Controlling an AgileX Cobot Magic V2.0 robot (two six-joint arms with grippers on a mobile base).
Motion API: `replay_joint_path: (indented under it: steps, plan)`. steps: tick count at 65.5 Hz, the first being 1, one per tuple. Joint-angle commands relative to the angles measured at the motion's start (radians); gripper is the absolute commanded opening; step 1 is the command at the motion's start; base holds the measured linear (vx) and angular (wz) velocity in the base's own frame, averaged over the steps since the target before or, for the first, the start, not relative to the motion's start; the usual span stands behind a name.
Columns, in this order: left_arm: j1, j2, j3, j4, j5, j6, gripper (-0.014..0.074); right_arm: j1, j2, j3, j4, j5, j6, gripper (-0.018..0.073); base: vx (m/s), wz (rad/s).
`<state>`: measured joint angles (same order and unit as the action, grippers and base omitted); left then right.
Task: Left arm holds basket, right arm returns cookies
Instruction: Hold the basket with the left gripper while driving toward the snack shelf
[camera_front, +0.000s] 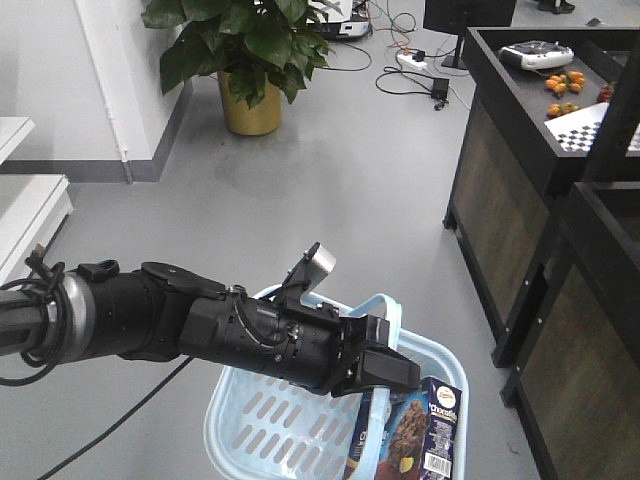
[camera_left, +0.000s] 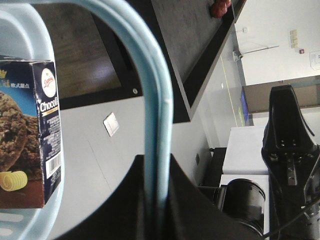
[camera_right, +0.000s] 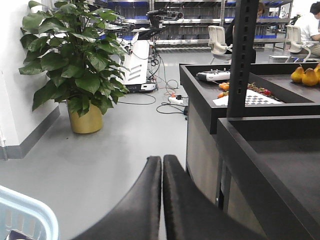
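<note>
My left arm reaches in from the left, and its gripper is shut on the pale blue hoop handle of the light blue basket. In the left wrist view the handle runs straight down between the shut left gripper. The cookies, a dark navy-and-brown carton, stand upright inside the basket at its right side; the carton shows its barcode. My right gripper is shut on nothing above the grey floor, up and to the right of the basket's corner.
Black shelf units stand along the right, holding fruit, a checkerboard sheet and a white controller. The nearest black shelf is just right of my right gripper. A potted plant and floor cables lie beyond.
</note>
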<state>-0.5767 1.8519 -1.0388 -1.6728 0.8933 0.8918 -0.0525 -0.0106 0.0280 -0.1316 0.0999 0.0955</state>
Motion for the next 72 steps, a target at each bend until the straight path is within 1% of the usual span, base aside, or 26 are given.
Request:
replay_joint_path:
  steps: [1,72]
  plan:
    - [0.0,-0.052,-0.022,-0.103,0.068,0.009,-0.0006,-0.006,-0.012,0.003,-0.003,-0.079,-0.008,-0.0008,0.28,0.04]
    - [0.0,-0.052,-0.022,-0.103,0.067,0.009,-0.0006,-0.006,-0.012,0.003,-0.003,-0.079,-0.008,-0.0008,0.31,0.11]
